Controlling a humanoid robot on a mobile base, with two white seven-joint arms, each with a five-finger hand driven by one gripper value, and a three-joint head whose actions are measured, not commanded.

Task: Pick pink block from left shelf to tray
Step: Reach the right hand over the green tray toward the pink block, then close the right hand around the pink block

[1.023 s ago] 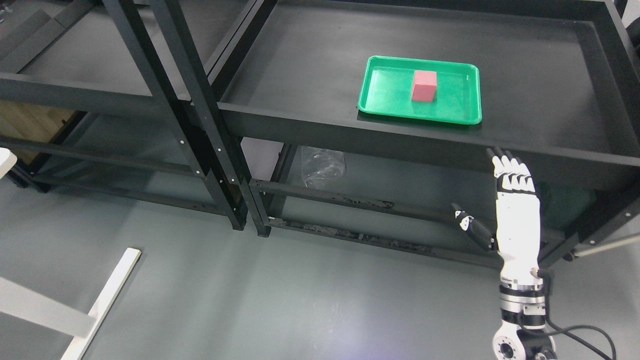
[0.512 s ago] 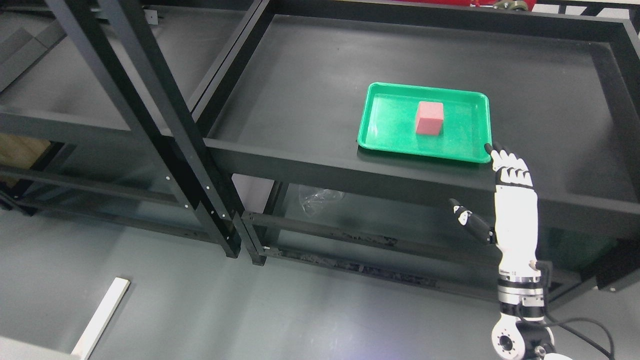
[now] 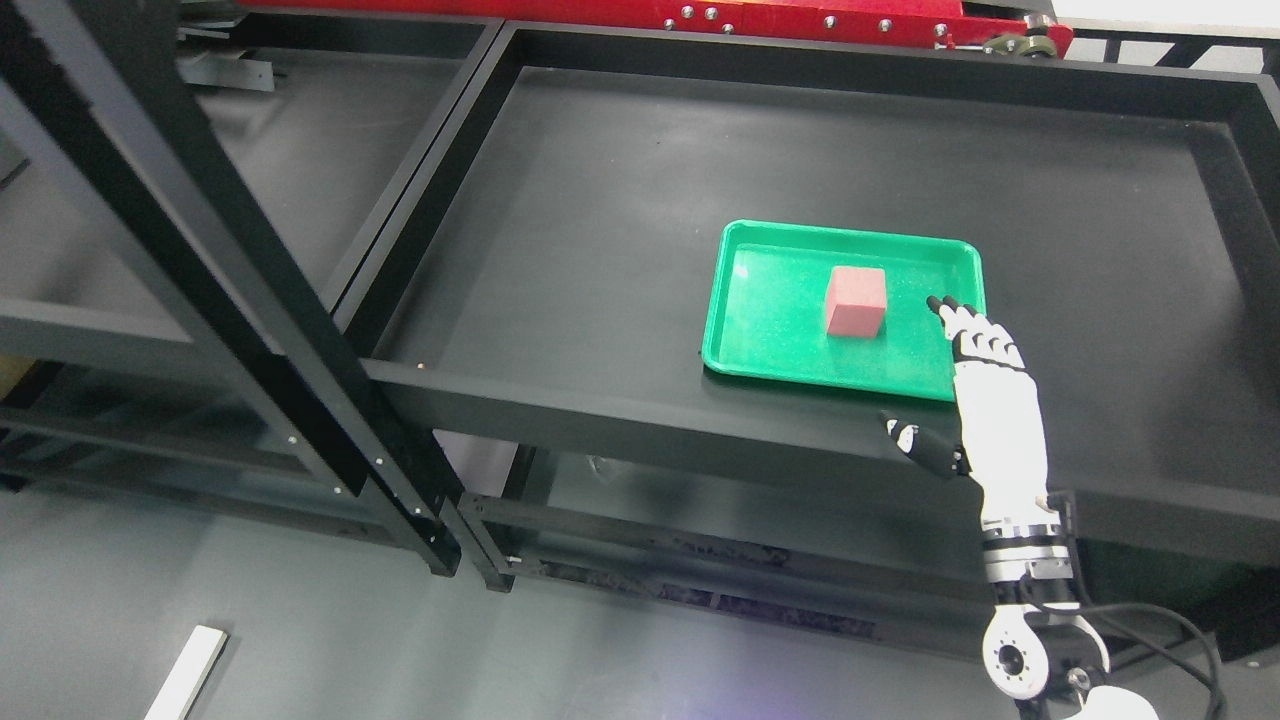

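A pink block (image 3: pixel 856 301) stands upright in the middle of a green tray (image 3: pixel 770 340) on the black right-hand shelf. My right hand (image 3: pixel 940 385) is raised in front of the tray's near right corner, open, fingers straight and thumb spread to the left, holding nothing. Its fingertips (image 3: pixel 945 305) overlap the tray's right part in the picture, a short way right of the block. The left arm does not show.
The shelf's raised black rim (image 3: pixel 620 400) runs along the front below the tray. A second black shelf unit (image 3: pixel 150 300) stands to the left, with upright posts (image 3: pixel 230 260) between the two. A red beam (image 3: pixel 700 15) lies behind. A white board (image 3: pixel 185 675) lies on the grey floor.
The camera has tilted up, so the whole scene has slid down the picture. My right hand has sunk a little and is at the tray's near right corner, still open.
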